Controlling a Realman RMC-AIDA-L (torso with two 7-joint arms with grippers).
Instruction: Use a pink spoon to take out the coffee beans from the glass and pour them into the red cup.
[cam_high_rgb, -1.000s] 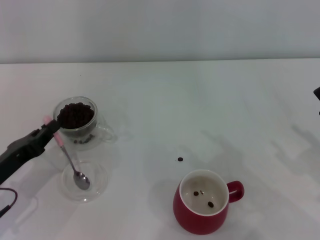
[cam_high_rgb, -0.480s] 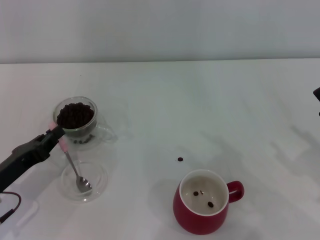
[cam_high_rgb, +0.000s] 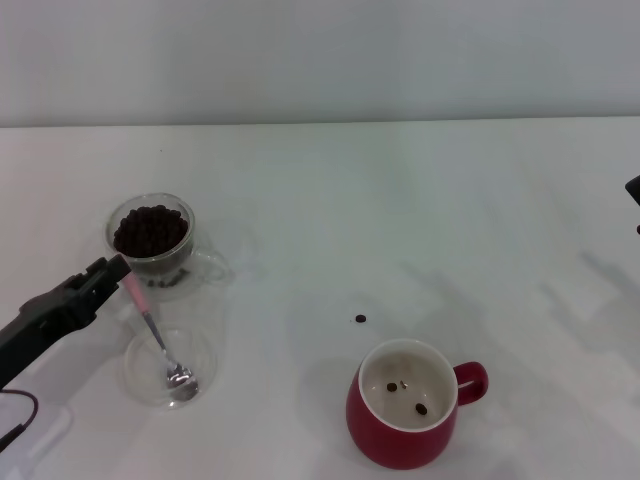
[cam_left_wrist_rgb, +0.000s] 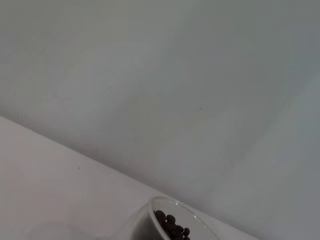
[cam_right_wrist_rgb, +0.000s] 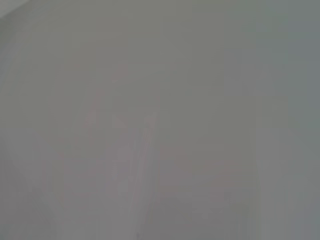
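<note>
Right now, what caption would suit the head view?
Left hand at the pink spoon, its bowl in a clear dish, between bean-filled glass and red cup.

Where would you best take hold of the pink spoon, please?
Grip the pink handle end of the pink spoon, probably from the robot's left, where the left gripper sits. The handle slants up clear of the glass dish; the bowl lies inside it.
</note>
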